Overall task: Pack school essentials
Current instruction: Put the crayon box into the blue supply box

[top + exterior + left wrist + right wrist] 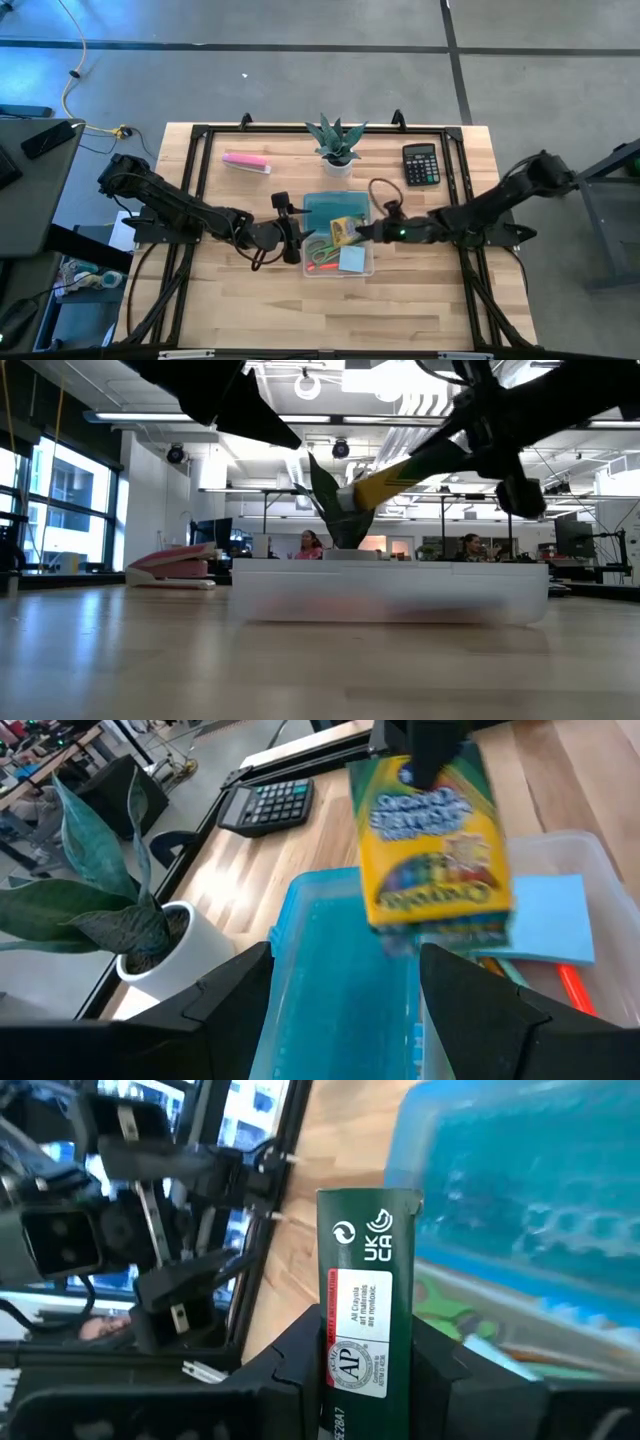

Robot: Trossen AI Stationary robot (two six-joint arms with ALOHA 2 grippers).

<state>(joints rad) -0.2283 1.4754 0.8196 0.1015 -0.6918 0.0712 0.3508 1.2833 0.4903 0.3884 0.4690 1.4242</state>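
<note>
Your right gripper (352, 233) reaches in from the right, clamped on something, while your left gripper (300, 240) faces it, fingers spread.

I see a pale, smooth wooden table (250, 290), a frosted clear plastic bin (390, 592) with a translucent blue plastic lid (340, 990), and a glossy printed cardboard crayon box (432, 845).

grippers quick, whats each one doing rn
Left gripper: open, empty, at the clear bin.
Right gripper: shut on the crayon box over the bin.
</note>
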